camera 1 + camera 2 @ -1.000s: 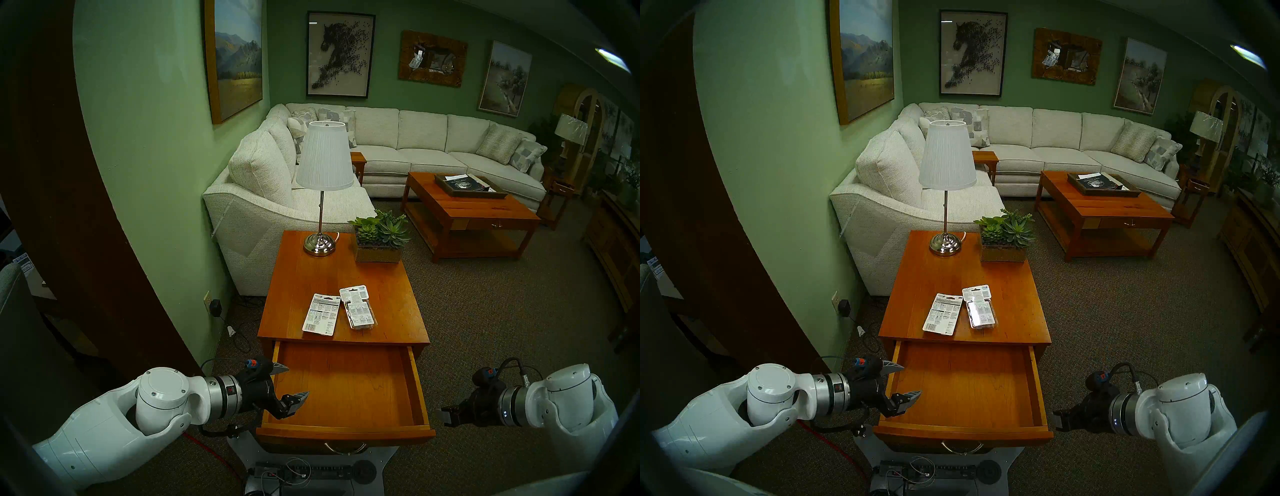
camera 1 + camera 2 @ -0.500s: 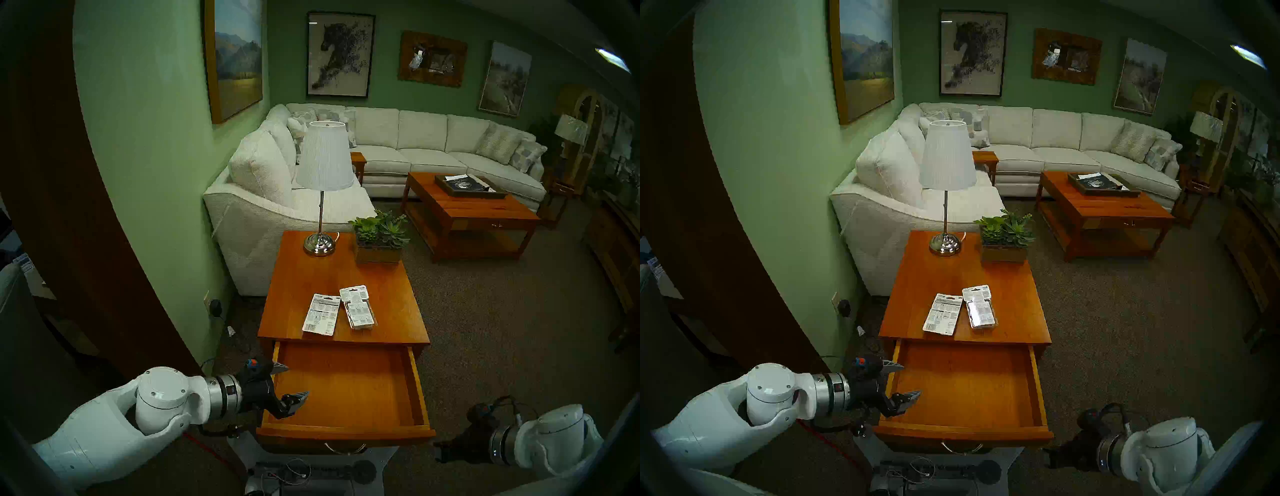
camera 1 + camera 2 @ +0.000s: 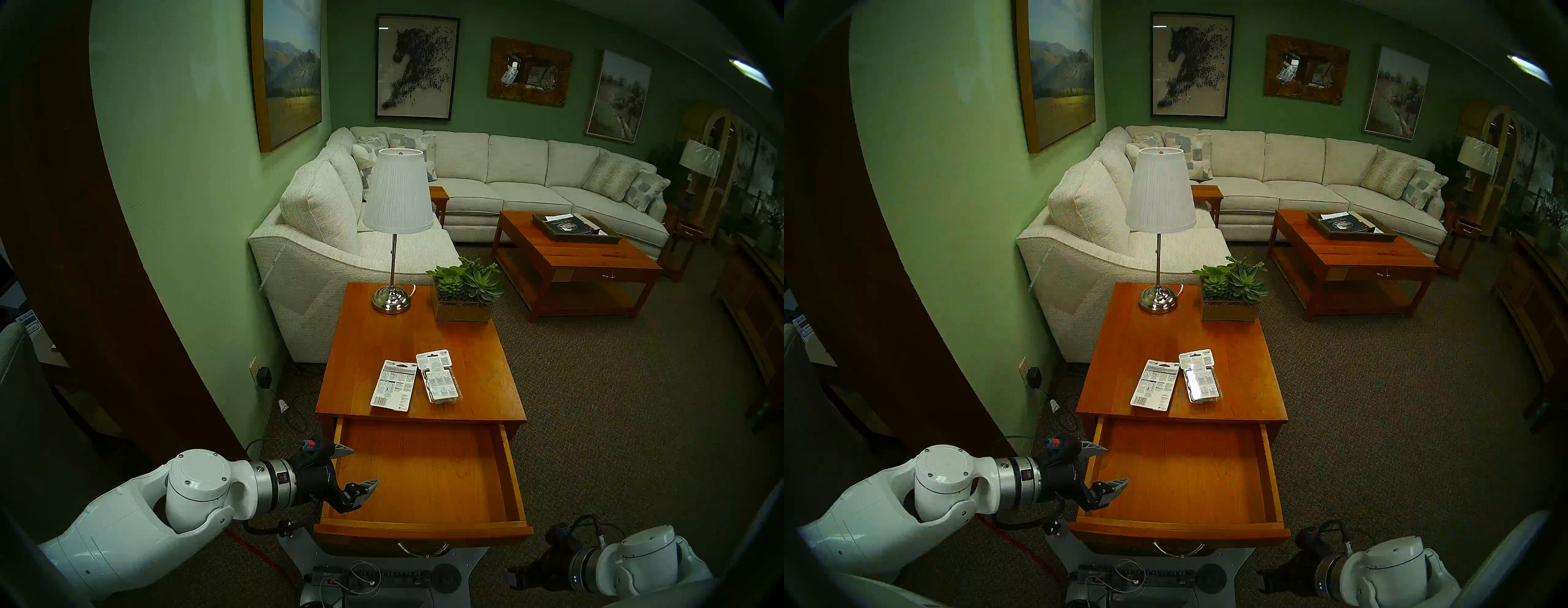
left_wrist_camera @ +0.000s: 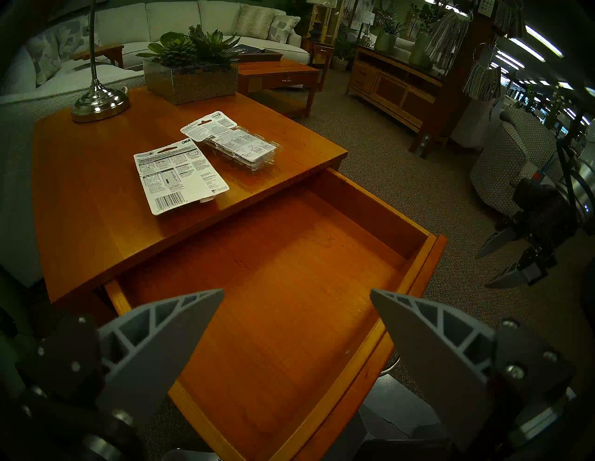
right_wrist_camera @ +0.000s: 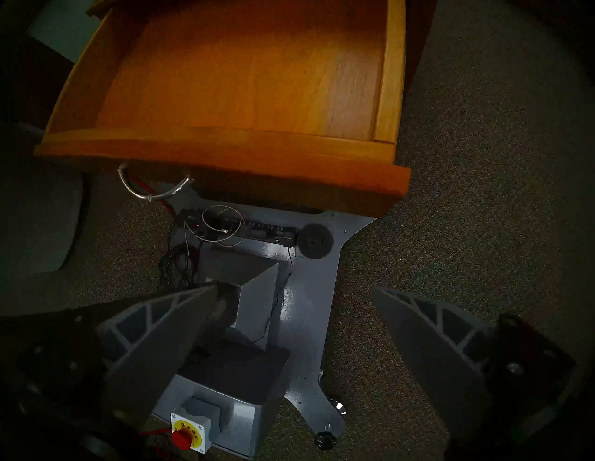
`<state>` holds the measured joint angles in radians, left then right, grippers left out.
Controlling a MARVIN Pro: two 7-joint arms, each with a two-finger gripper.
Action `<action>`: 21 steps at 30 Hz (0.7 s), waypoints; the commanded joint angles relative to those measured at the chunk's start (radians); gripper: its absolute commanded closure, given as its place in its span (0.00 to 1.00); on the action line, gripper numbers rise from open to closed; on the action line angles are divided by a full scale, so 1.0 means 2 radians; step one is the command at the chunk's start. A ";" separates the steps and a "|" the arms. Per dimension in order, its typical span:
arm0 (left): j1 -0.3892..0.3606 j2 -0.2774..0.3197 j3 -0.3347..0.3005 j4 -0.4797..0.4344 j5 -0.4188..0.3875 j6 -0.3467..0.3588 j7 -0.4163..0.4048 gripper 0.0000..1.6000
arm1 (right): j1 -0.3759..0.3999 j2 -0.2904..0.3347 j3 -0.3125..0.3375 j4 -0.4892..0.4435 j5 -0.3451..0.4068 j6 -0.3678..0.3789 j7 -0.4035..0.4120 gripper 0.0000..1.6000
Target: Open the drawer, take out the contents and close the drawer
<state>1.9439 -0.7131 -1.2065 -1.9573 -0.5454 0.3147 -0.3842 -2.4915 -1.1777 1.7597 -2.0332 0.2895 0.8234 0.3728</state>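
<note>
Fingers (image 4: 167,338) of the left gripper (image 3: 356,469) are spread wide with nothing held, low in the frame at the drawer's left wall. Parted fingers (image 5: 154,331) are seen on the right gripper (image 3: 515,578) too, empty, down at the lower right over the carpet (image 3: 615,424). Centre-bottom, the drawer (image 3: 507,471) is pulled fully out, its floor bare, the silver handle (image 5: 151,190) hanging off its front. Just above it, on the side table (image 3: 479,348), the white 3M card (image 3: 393,385) and the clear blister pack (image 3: 439,378) are laid side by side, touching or nearly so. Further up the tabletop, a lamp (image 3: 396,199) and a succulent planter (image 3: 464,293) are stood.
</note>
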 commanded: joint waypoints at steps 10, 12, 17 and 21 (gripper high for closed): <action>-0.006 -0.001 -0.005 -0.011 0.000 -0.004 0.000 0.00 | 0.107 0.008 -0.053 0.048 0.014 -0.007 -0.038 0.00; -0.006 -0.001 -0.005 -0.011 0.000 -0.004 0.000 0.00 | 0.119 0.007 -0.058 0.058 0.015 -0.006 -0.042 0.00; -0.006 -0.001 -0.005 -0.011 0.000 -0.004 0.000 0.00 | 0.146 0.004 -0.069 0.077 0.016 -0.006 -0.053 0.00; -0.006 -0.001 -0.004 -0.010 0.000 -0.004 0.000 0.00 | 0.161 0.001 -0.074 0.085 0.017 -0.011 -0.062 0.00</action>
<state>1.9437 -0.7127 -1.2060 -1.9565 -0.5454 0.3149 -0.3848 -2.2766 -1.1664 1.6199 -1.8662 0.3249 0.8106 0.2730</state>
